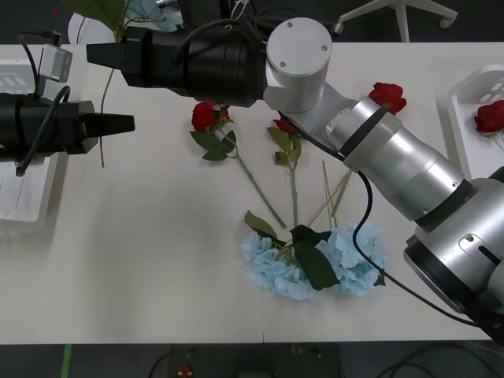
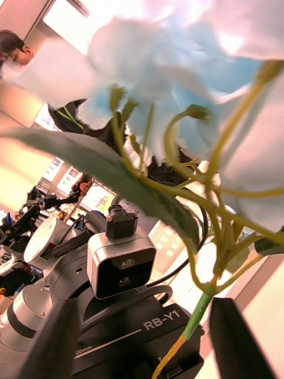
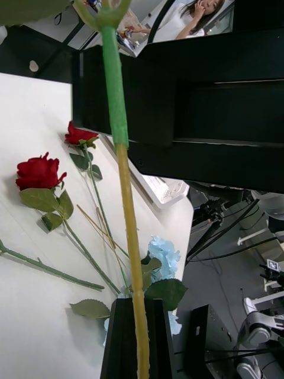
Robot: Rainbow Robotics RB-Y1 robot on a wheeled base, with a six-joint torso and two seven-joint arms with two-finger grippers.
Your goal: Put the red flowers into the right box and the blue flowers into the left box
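Note:
My right gripper (image 1: 94, 55) reaches across to the far left, above the table. Its fingers (image 2: 236, 340) stand open on either side of the stem of a pale-blue flower (image 1: 146, 9) (image 2: 177, 71). Just below it, my left gripper (image 1: 126, 124) (image 3: 139, 308) is shut on the lower part of that same stem (image 1: 102, 150) (image 3: 121, 148). Three red flowers (image 1: 206, 116) (image 1: 283, 126) (image 1: 388, 96) lie on the table's middle, and another red flower (image 1: 490, 116) lies in the right box (image 1: 465, 94). More blue flowers (image 1: 315, 260) lie in a heap near the front edge. The left box (image 1: 20, 197) sits under my left arm.
My right arm crosses the table's far half from right to left, over the red flowers. A black cable (image 1: 364, 228) hangs from it beside the blue heap. Bare tabletop (image 1: 142, 260) lies front left. An office chair base (image 1: 398, 12) stands behind the table.

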